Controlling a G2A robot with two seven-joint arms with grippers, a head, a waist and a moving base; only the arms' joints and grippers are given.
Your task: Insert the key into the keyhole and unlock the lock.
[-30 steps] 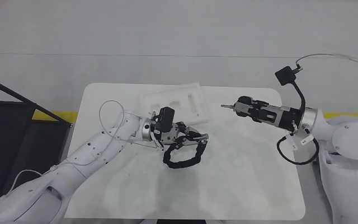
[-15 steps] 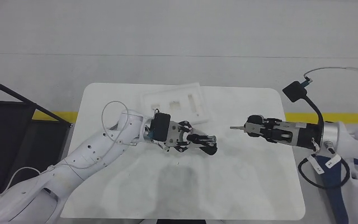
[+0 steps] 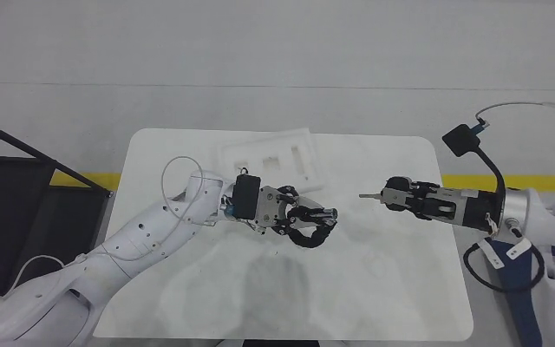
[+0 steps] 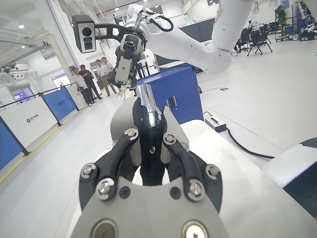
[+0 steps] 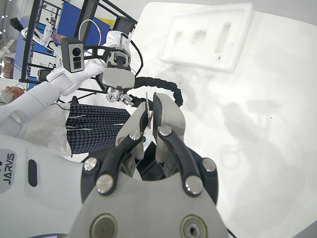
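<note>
Left gripper (image 3: 328, 215) closed narrow on the cable lock (image 3: 305, 239), fingers (image 4: 171, 125) pressing the black body from both sides. Chrome cylinder (image 4: 146, 101) poking out past those fingertips, aimed toward the other arm. Black sheathed cable (image 5: 163, 83) looping out to one side of that gripper and curving back to the lock body, high over the white table (image 3: 390, 286), well clear of the tabletop.

Right gripper (image 3: 387, 196) pinched tight on the flat head of the key (image 5: 148, 115), blade sticking straight out beyond the fingertips. Held above the table, opposite the left gripper and pointed at it. Key tip near the cylinder's end but apart from it, with a gap between them seen from above and the tip slightly off the cylinder's line. Keyhole too small to make out.

Off to the side of the left gripper, toward the table's far edge: a white foam tray (image 3: 269, 158) with three shallow recesses, lying flat, apart from both grippers and nearer to the left one.
</note>
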